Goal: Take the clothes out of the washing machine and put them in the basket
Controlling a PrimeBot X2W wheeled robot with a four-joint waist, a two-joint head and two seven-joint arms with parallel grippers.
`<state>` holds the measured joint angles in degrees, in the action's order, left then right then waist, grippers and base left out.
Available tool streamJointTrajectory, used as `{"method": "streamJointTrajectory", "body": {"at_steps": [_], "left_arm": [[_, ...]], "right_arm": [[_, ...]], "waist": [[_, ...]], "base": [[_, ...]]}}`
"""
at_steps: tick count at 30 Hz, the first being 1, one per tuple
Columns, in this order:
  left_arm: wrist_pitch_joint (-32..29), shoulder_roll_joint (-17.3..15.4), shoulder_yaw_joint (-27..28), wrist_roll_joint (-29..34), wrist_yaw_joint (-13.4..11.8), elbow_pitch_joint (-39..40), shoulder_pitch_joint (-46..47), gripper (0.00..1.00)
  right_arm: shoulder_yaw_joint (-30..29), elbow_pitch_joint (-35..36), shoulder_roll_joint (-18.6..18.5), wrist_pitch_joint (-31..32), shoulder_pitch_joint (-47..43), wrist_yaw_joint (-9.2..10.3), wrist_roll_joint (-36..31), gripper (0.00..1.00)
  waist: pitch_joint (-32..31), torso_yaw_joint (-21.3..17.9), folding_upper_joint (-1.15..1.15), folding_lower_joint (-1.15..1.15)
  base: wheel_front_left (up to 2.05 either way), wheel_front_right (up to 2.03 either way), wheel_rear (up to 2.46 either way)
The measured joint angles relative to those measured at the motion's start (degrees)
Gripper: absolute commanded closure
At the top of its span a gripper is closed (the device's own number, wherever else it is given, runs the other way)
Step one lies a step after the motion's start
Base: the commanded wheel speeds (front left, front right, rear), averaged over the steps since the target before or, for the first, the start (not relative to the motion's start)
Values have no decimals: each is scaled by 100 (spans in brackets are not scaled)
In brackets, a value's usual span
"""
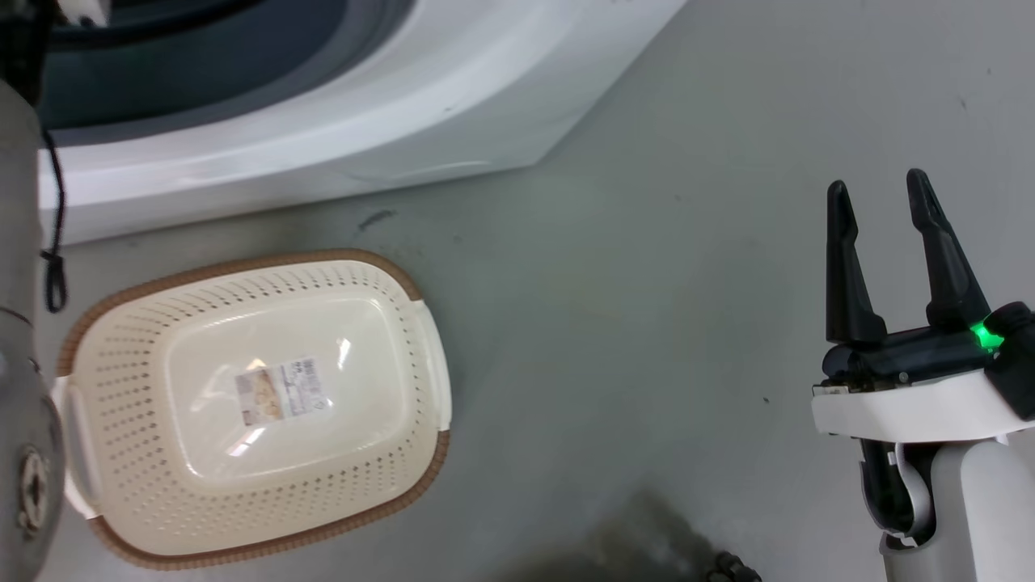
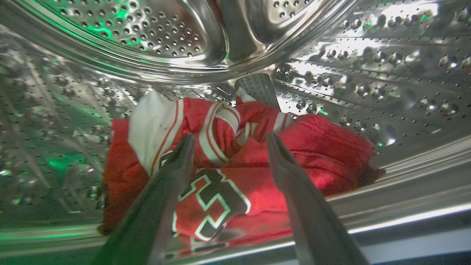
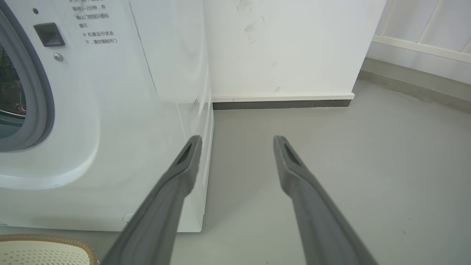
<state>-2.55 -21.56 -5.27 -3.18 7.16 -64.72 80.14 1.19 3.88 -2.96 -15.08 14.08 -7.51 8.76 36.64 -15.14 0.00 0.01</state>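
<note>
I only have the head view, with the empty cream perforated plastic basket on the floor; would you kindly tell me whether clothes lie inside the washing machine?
Observer: Yes. A crumpled bright red fabric jersey with white and black trim lies at the bottom of the shiny perforated steel drum.
Operator: Thank you. Where is the left gripper?
Observer: The left gripper is inside that drum, fingers open and aimed at the jersey, gripping nothing.
Operator: And what faces the right gripper?
Observer: The right gripper, open, points over bare grey floor toward a white wall, beside the white washing machine.
</note>
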Motion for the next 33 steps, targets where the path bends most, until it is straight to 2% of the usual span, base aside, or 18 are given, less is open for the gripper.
{"method": "streamJointTrajectory", "body": {"at_steps": [12,18,26,27,29,33], "left_arm": [[-1566,-339,-946,-336,24,-379,996,0],[-1978,-459,-1149,-627,23,-424,1174,0],[-2152,-537,-1317,-887,22,-370,1230,0],[-2184,-539,-1360,-922,22,-359,1237,31],[-2178,-575,-1434,-945,22,-323,1237,100],[-2039,-650,-1541,-1027,25,-264,1174,100]], "right_arm": [[74,103,1,0,194,0,321,0],[83,116,2,0,233,0,432,0],[85,114,2,0,255,0,520,0],[83,113,2,0,261,0,523,0],[75,114,2,0,274,0,526,0],[60,111,2,0,309,0,530,0]], "waist": [[759,-410,0,0],[948,-524,0,-1],[1050,-547,0,-1],[1054,-548,0,-1],[1062,-545,0,-1],[1046,-537,0,-1]], "base": [[0,0,0],[0,0,0],[0,0,0],[0,0,0],[0,0,0],[0,0,0]]}}
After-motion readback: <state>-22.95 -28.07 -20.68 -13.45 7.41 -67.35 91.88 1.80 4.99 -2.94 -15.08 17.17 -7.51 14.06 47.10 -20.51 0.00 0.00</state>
